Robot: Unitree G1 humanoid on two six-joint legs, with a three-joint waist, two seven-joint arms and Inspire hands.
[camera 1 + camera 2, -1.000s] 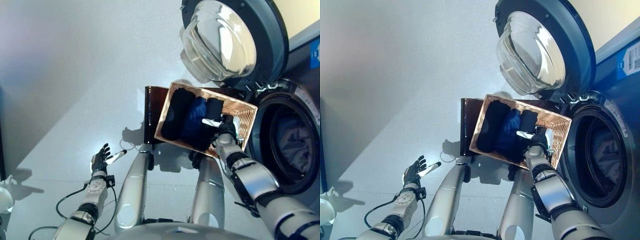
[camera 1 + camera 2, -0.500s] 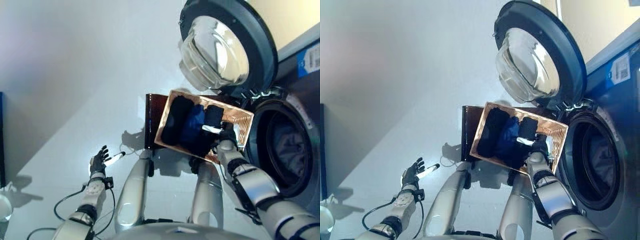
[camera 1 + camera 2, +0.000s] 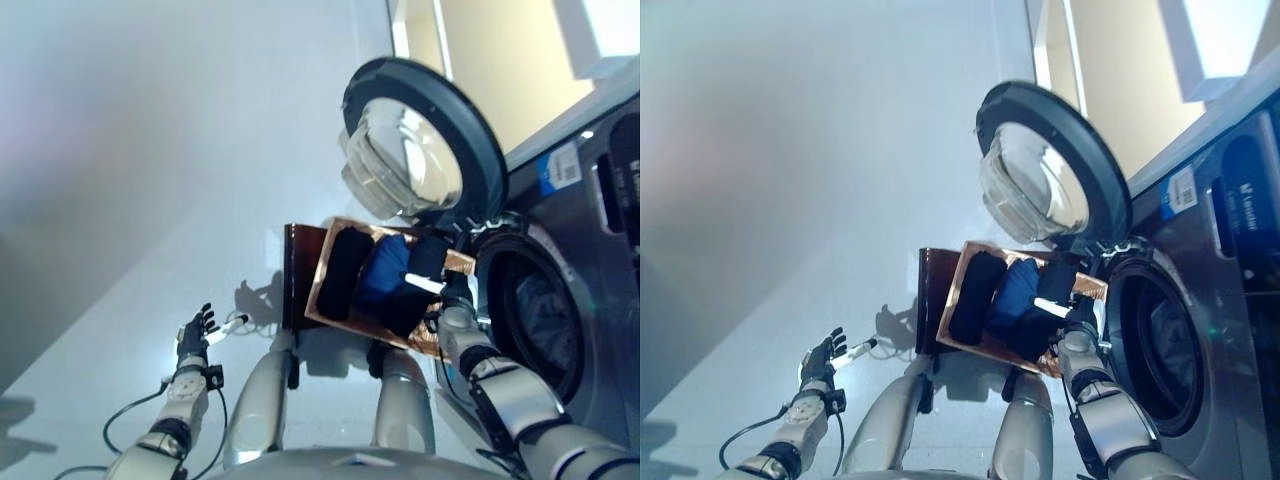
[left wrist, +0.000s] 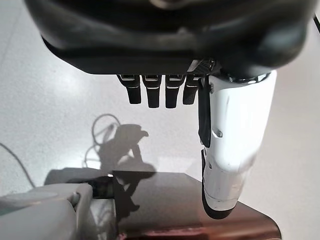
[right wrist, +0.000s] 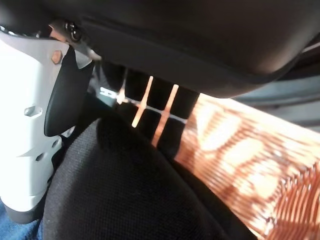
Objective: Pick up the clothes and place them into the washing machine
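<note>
Left eye view: right hand [image 3: 447, 292] sits at the basket [image 3: 462, 266] edge over the black garment [image 3: 415, 285]; blue [image 3: 383, 272] and another black roll [image 3: 339, 275] lie beside it. Washing machine [image 3: 530, 325] drum gapes at 3 o'clock, door [image 3: 412, 150] swung up at 12.

Right eye view: left hand [image 3: 823, 357] idles, fingers spread, at 8 o'clock over bare floor.

Right wrist view: fingers extend behind the black cloth [image 5: 135, 200]; whether they grip it, cannot tell. Judgement: hold firmly, lift clear of the wicker rim [image 5: 240, 160], then swing toward the drum under the door.
</note>
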